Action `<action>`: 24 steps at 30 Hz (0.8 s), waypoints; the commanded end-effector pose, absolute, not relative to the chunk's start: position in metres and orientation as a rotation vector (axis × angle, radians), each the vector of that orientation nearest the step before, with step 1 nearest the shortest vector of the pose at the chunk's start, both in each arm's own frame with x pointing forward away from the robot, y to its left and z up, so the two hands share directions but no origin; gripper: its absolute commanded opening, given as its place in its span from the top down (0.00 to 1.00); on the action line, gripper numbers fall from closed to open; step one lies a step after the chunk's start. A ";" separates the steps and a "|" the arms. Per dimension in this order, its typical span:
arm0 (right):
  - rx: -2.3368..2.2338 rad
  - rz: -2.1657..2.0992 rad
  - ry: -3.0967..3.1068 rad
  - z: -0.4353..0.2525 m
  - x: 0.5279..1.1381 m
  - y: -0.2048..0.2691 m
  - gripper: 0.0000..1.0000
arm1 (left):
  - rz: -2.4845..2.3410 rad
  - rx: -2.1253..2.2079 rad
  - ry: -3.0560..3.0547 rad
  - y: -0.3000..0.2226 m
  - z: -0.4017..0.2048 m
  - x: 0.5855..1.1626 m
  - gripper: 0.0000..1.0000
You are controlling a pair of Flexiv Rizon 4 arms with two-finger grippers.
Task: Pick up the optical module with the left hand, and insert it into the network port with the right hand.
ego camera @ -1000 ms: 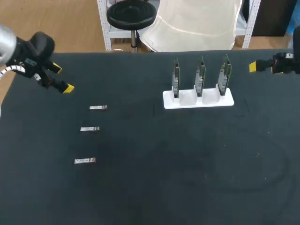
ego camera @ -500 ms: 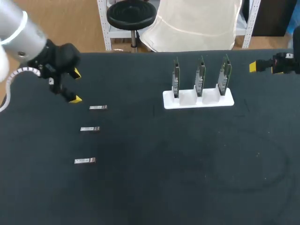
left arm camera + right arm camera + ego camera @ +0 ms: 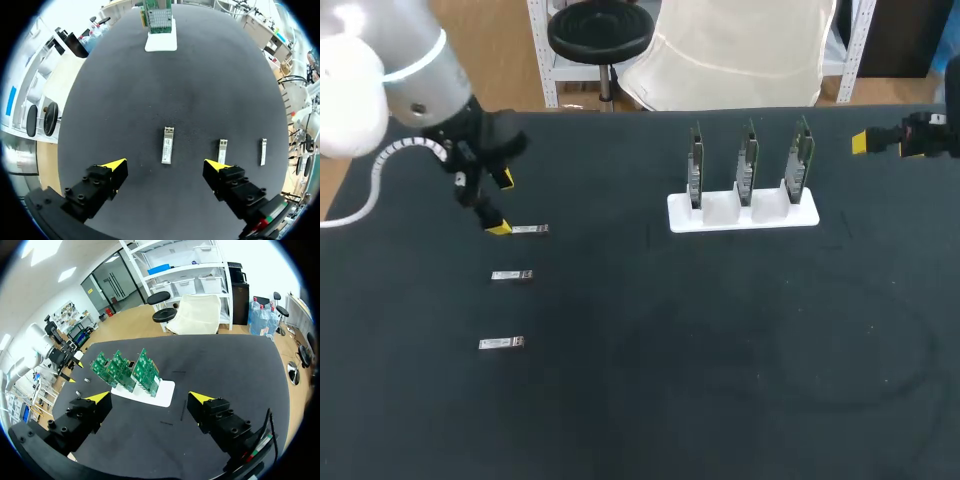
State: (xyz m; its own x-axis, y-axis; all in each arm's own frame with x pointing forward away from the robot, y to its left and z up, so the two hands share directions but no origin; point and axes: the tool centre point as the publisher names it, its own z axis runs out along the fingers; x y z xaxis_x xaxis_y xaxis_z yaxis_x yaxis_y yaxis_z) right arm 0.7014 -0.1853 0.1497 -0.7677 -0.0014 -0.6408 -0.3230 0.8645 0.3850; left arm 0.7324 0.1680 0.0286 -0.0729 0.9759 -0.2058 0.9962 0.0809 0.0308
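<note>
Optical module (image 3: 167, 145), a slim rectangular metal cartridge, is lying flat on the matte black counter (image 3: 720, 350). It is sitting between the spread, yellow-tipped fingers of the left gripper (image 3: 165, 167), which is hanging open over it, neither finger touching it. A second module (image 3: 222, 150) and a third module (image 3: 263, 151) are lying in a row beside it, their print too small to read. At the counter's far right edge the right gripper (image 3: 150, 399) is hanging open, holding nothing. Three green circuit boards (image 3: 748, 160) are standing upright in a white slotted holder (image 3: 742, 218).
</note>
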 end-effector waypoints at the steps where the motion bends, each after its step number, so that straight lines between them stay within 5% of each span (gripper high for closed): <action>1: -0.230 0.634 2.376 0.150 0.700 -0.185 0.00 | -0.130 2.040 2.194 0.164 0.019 0.734 0.00; 24: -0.230 0.634 2.376 0.150 0.700 -0.185 0.00 | -0.078 1.997 2.249 0.167 -0.018 0.738 0.00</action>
